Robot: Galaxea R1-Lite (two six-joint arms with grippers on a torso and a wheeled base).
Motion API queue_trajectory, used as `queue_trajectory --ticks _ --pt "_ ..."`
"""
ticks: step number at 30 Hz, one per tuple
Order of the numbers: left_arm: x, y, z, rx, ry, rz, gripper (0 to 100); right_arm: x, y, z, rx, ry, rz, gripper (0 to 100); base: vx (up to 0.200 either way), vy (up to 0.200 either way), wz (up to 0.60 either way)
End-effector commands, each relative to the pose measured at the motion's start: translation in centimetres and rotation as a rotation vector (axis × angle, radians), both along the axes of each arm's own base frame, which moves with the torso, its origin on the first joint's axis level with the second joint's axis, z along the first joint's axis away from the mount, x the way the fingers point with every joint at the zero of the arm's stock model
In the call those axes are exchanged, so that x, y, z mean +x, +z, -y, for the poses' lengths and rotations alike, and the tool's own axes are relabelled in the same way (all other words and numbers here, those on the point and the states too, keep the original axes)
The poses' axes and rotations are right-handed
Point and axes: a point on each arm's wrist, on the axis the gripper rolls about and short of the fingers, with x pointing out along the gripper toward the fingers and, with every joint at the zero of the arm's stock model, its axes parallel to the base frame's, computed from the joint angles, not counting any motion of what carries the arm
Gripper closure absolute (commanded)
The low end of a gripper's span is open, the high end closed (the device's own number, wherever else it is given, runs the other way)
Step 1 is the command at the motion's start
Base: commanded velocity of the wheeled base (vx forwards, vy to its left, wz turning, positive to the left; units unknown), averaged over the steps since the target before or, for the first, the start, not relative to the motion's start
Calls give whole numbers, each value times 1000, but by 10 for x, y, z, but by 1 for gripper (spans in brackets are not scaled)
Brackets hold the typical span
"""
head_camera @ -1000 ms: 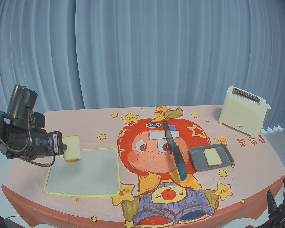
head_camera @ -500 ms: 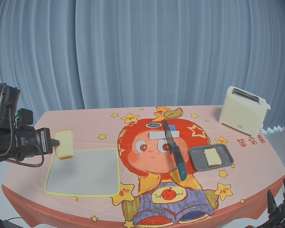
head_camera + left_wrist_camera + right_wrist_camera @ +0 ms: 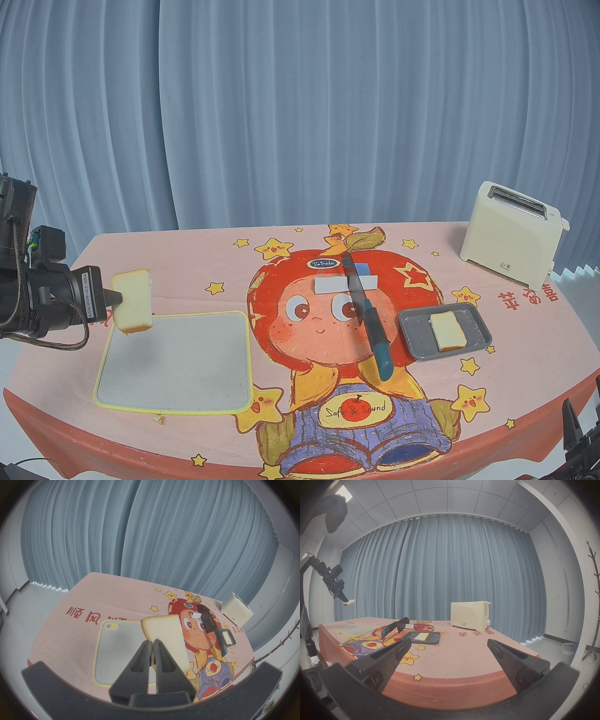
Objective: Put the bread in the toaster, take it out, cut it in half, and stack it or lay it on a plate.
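At frame's left edge the left gripper (image 3: 117, 300) — pinched tight on the bread slice (image 3: 133, 301) — has backed off the cutting board (image 3: 181, 369), away from the plate (image 3: 415, 334), so plating likely waits.

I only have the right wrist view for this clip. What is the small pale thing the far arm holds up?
Observer: A bread slice, pinched at its edge by the shut left end effector.
Operator: Where is it over the table?
Observer: In the head view it hangs upright above the far left corner of the cutting board, not touching it.
Operator: Does the knife lie flat?
Observer: From above, the knife has its blade crossing a white block, with the handle toward the robot.
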Motion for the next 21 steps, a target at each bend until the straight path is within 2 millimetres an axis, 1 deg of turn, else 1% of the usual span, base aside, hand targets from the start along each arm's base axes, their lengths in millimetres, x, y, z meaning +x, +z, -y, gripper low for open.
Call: queue_trajectory --ticks 1,12,21 --pt "0 -1 0 2 3 -2 100 0 -5 0 0 1 -1 0 0 0 0" --pt "0 -1 0 5 4 -8 100 0 -5 0 0 1 -1 0 0 0 0" --pt "0 -2 0 6 4 -9 100 0 -5 0 0 1 -1 0 0 -200 0"
